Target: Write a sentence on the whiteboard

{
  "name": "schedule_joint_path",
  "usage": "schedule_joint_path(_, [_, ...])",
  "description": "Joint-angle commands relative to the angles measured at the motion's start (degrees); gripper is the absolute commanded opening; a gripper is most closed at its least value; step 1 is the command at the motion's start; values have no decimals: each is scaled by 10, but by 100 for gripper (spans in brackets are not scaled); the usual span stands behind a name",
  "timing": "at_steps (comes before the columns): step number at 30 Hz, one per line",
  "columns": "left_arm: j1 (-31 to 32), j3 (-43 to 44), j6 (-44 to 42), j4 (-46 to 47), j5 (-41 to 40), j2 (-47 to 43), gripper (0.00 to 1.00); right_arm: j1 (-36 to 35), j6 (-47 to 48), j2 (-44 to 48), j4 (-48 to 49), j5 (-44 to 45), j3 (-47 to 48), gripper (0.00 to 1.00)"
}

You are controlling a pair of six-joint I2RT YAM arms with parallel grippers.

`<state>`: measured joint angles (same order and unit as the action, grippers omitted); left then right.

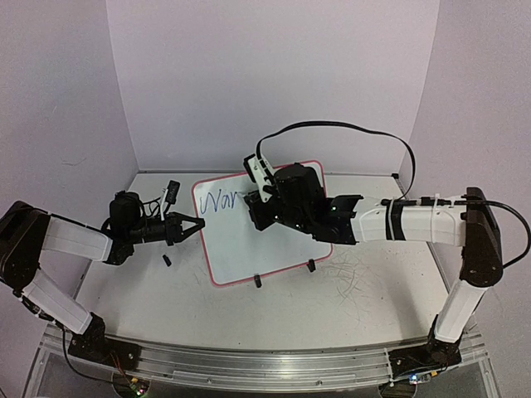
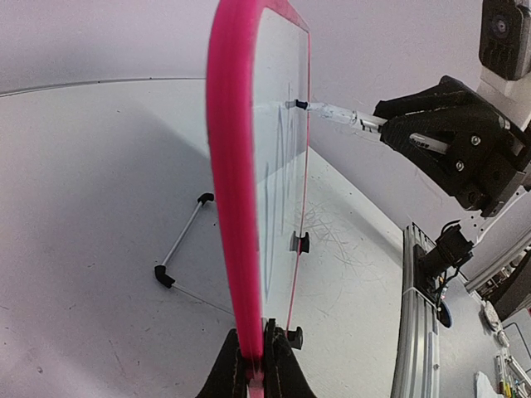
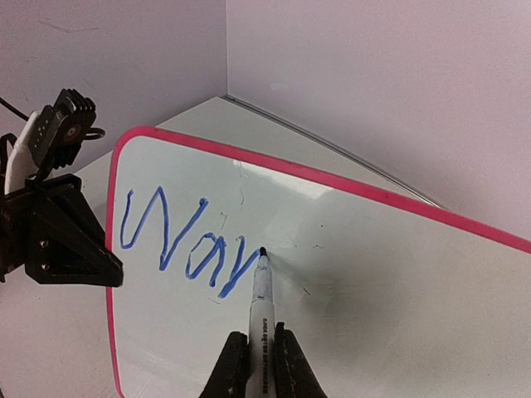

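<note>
the whiteboard (image 1: pixel 241 249) stands tilted on its wire stand (image 2: pixel 182 240) in the middle of the counter (image 1: pixel 166 290), between the two arms. the left gripper (image 2: pixel 257 369) is clamped tight on the pink frame at the board's edge, at the bottom of the left wrist view, and appears to be steadying it. the right gripper (image 3: pixel 260 348) is closed on a marker (image 3: pixel 261 294). the barrel runs straight up the right wrist frame from between the fingers, and its tip touches the board face just right of the last blue stroke. the sentence (image 3: pixel 187 240) is only begun: a large w and two or three more letters in the board's upper left part. i cannot read the last one for sure.

the next stroke, i judge, turns on this: bare board lies to the right of the tip on the same line, and below it for a second line. the right arm alone has the marker, so it must carry the tip rightward while keeping it on the face.

the left wrist view shows the board edge-on. there the tip's contact is plain and the marker meets the face close to square, but the letters cannot be read. the right wrist view gives the letters and the free space. in the top view the right wrist covers the end of the writing.
</note>
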<state>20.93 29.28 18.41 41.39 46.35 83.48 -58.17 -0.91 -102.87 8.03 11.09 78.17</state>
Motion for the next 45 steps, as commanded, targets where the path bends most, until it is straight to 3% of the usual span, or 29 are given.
schedule_joint_path(1, [-2,23,-36,-4,-12,-5,0,6,-5,16,8,26,4,0])
schedule_joint_path(10, [-2,22,-33,-6,-19,-9,0,7,3,101,77,-87,-46,0])
schedule_joint_path(17, [-2,26,-36,-14,-28,-14,0,8,71,161,76,-47,-123,0])
schedule_joint_path(33, [-2,35,-46,-44,-39,-22,0,5,74,101,59,-134,-87,0])
schedule_joint_path(45, [-2,39,-45,-46,-39,-18,0,3,72,74,59,-92,-70,0])
